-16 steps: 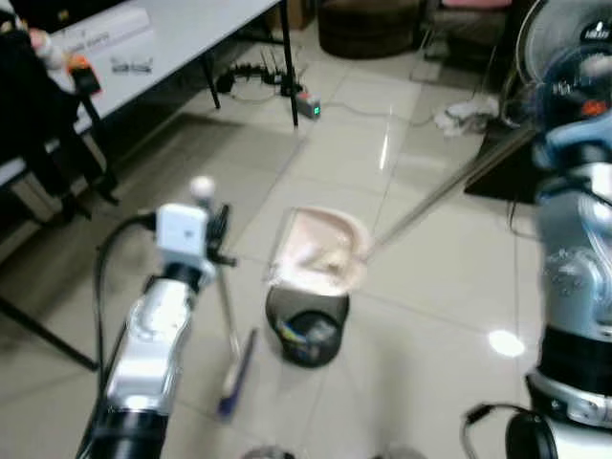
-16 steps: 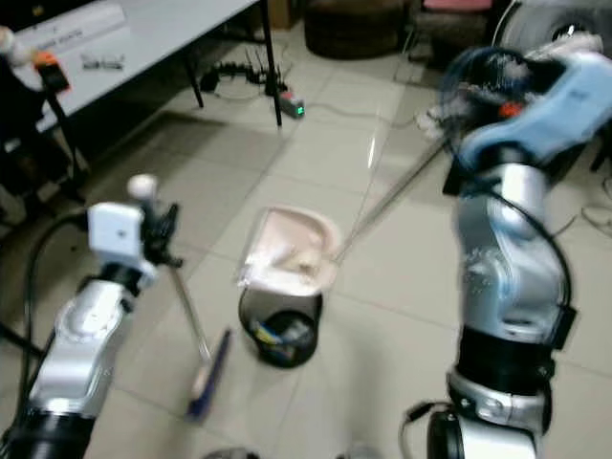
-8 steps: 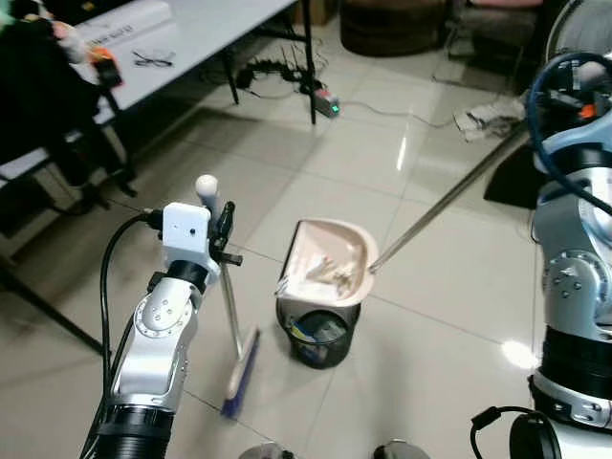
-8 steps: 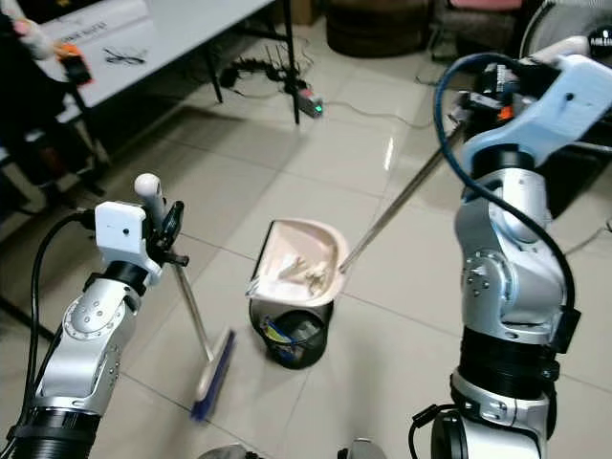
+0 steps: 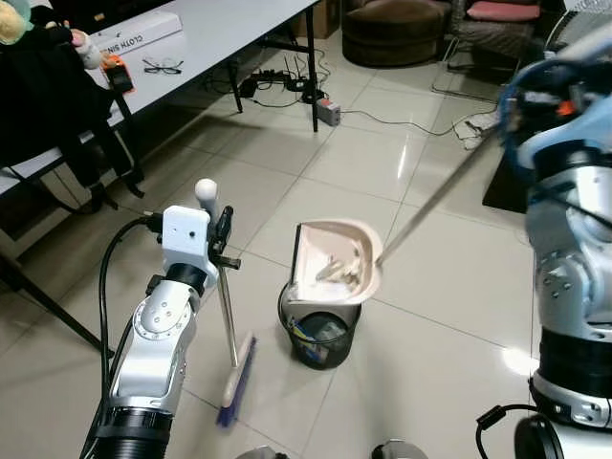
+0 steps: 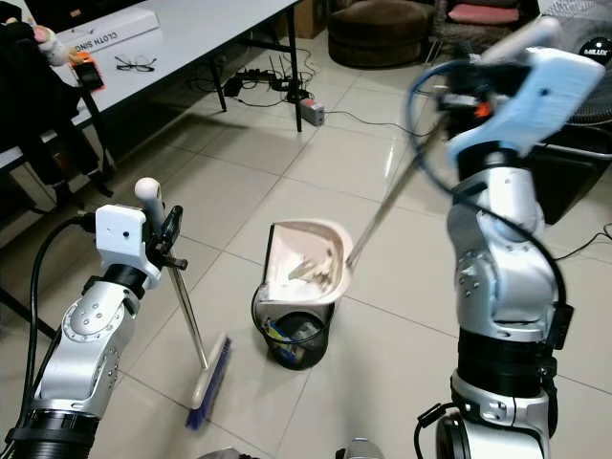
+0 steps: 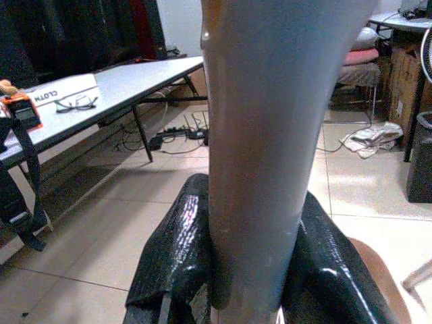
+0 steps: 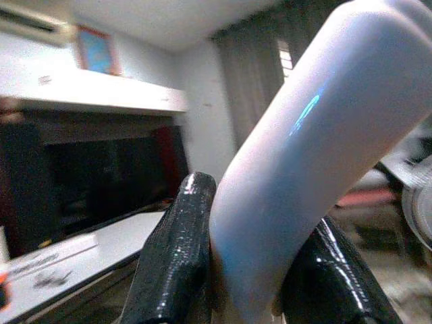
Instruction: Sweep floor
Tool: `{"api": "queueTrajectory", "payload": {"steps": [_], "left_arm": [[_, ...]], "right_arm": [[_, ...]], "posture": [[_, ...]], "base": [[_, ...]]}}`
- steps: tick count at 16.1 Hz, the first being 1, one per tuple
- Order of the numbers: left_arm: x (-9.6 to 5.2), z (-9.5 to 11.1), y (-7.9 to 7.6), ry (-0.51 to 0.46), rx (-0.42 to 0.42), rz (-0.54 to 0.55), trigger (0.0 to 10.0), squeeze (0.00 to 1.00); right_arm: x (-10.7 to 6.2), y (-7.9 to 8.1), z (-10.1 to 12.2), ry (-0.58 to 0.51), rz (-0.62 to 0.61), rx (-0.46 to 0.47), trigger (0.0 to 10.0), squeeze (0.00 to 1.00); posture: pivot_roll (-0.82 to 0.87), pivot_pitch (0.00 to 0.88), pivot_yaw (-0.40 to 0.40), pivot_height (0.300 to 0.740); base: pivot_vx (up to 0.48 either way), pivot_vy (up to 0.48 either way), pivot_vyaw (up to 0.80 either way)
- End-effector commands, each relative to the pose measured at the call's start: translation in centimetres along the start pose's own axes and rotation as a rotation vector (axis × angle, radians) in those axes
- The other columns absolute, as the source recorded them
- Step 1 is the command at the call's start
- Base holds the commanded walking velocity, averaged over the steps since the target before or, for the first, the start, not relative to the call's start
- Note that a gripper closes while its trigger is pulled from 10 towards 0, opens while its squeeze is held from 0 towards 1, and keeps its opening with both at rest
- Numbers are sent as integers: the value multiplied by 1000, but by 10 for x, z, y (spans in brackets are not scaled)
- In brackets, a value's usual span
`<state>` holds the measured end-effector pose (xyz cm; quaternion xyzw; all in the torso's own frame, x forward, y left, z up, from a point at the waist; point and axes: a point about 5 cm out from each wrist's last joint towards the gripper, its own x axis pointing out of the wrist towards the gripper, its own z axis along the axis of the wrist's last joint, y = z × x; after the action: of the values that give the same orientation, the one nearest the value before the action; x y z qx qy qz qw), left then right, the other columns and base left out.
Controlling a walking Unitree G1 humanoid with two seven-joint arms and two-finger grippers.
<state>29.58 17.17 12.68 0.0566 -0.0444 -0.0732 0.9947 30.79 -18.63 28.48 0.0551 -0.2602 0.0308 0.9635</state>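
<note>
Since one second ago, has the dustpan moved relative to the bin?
Yes. The dustpan has tipped up more steeply over the black bin, its debris sliding toward the bin.

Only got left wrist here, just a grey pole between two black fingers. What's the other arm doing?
Observer: The right pincer is shut on the dustpan handle, holding the dustpan tipped over the black wire bin.
Operator: Debris out yet?
Observer: No, scraps sit in the pan.
Operator: Where's my broom head?
Observer: The left pincer grips the broom pole; the blue broom head rests on the floor tiles beside the bin.
</note>
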Motion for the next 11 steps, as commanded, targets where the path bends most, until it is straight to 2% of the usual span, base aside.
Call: {"api": "queueTrajectory", "payload": {"steps": [1,3,4,5,11], "left_arm": [[0,8,4,-31,22,6,10000,0],[0,8,4,-27,29,3,10000,0],[0,8,4,-26,30,2,10000,0],[0,7,3,-23,33,-4,10000,0],[1,8,2,-23,34,-9,10000,0]], "right_arm": [[0,13,4,-41,92,-41,10000,0],[-5,33,-1,-47,231,-104,10000,0],[-7,37,-2,-52,260,-119,10000,0],[-15,53,-7,-71,385,-189,10000,0],[-35,93,-19,-135,632,-295,10000,0]], "posture": [[-116,71,86,740],[-114,73,87,740],[-114,73,87,740],[-114,73,90,740],[-111,73,88,740]], "base": [[0,0,0],[0,0,0],[0,0,0],[0,0,0],[0,0,0]]}}
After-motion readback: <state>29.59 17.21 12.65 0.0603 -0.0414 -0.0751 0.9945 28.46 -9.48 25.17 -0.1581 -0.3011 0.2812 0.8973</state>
